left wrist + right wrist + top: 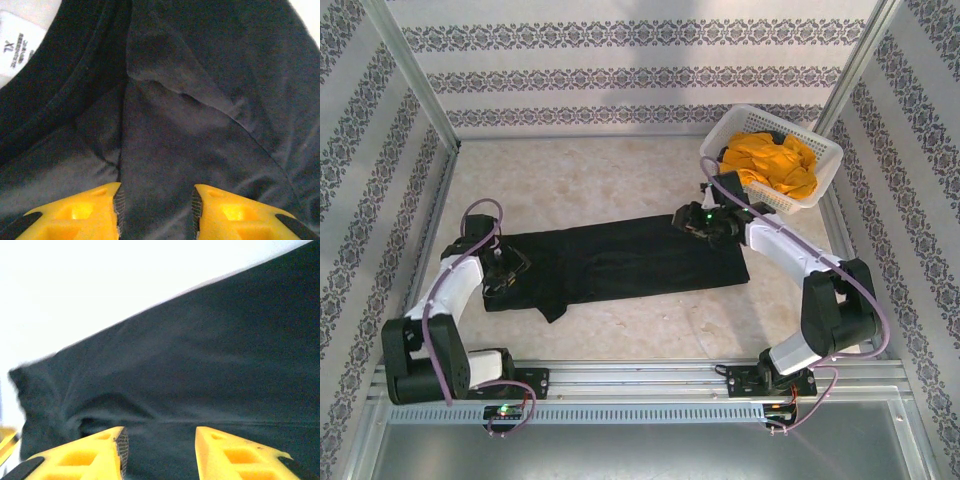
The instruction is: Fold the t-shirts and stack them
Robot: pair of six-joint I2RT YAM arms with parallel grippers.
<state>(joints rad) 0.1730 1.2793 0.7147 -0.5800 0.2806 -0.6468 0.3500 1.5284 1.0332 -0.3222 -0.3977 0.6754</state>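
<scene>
The black t-shirt (620, 260) lies as a long band across the middle of the table. My left gripper (505, 268) stands over its left end, near the collar. In the left wrist view the left gripper (156, 210) is open, its yellow fingers (95, 212) apart over flat cloth (200, 100) below the neck label (20, 50). My right gripper (705, 222) is at the band's upper right corner. In the right wrist view the right gripper (160, 450) is also open above the black t-shirt (200, 365), nothing pinched. The orange-yellow t-shirt (775, 165) lies crumpled in the basket.
The white lattice basket (750, 112) sits at the back right corner, close behind the right wrist. Patterned walls and metal posts close in the table on three sides. Bare pale tabletop (570, 170) stretches behind the black shirt.
</scene>
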